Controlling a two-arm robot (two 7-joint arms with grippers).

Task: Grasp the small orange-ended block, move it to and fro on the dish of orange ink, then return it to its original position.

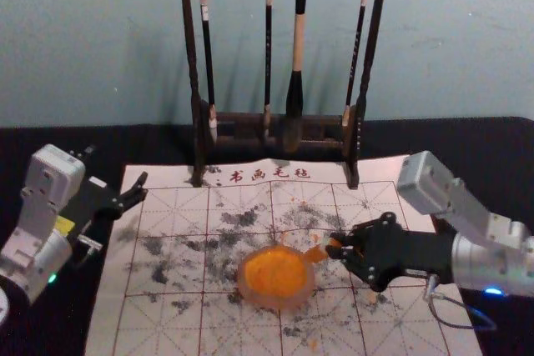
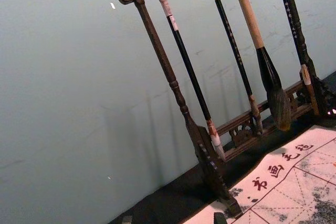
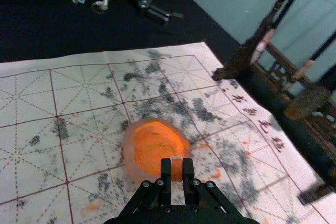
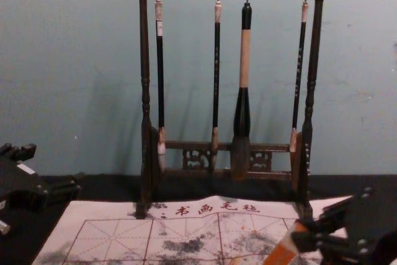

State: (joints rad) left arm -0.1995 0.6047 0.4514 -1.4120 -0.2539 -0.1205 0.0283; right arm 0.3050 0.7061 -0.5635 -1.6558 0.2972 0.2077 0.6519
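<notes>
My right gripper (image 1: 335, 248) is at the right side of the ink dish (image 1: 275, 278), shut on the small block (image 1: 316, 253). The block's orange end leans down toward the dish's right rim; whether it touches is unclear. In the right wrist view the block (image 3: 177, 169) sits between the fingertips of the gripper (image 3: 177, 172), overlapping the edge of the orange dish (image 3: 155, 150). The chest view has the tilted block (image 4: 283, 250) at the lower right. Off the mat's left edge, my left gripper (image 1: 142, 188) is idle and open, its tips apart in its wrist view (image 2: 173, 219).
A dark wooden rack (image 1: 197, 81) with several hanging brushes stands at the mat's back edge, before the wall. The gridded mat (image 1: 158, 323) carries grey and orange stains and lies on a black-covered table (image 1: 467, 143).
</notes>
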